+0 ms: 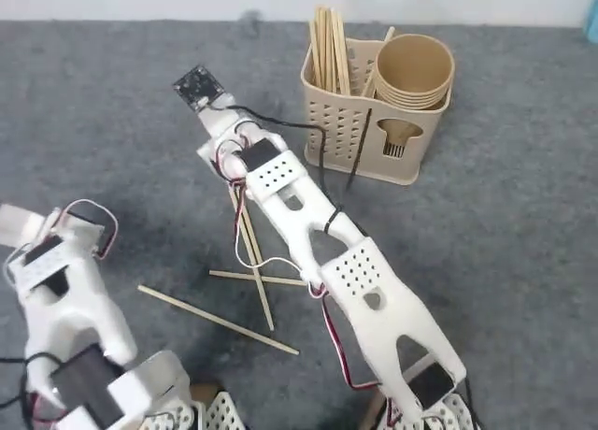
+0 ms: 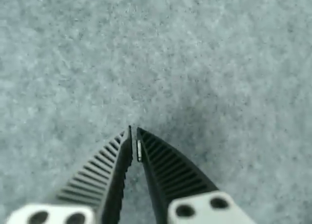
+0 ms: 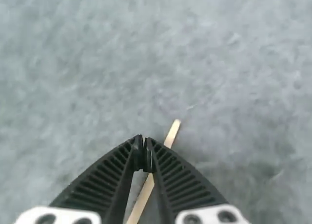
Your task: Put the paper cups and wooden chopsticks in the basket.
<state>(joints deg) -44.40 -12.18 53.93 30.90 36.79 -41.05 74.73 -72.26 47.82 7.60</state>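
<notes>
Both jaws of your left gripper point(image 2: 133, 130) sit together, holding nothing, over the grey mat point(image 1: 140, 150). That arm is folded at the near left corner and partly cut off by the edge. Next come the loose chopsticks point(image 1: 217, 320), about four, lying crossed on the mat between the arms. Your right gripper point(image 3: 144, 142) has its jaws together above one chopstick point(image 3: 171, 130), which seems to pass under a finger rather than between them; from above, the wrist hides the contact. At the back, just right of centre, the basket point(image 1: 348, 136) holds stacked cups point(image 1: 416, 70) and upright chopsticks point(image 1: 327, 47), with open mat all around it.
</notes>
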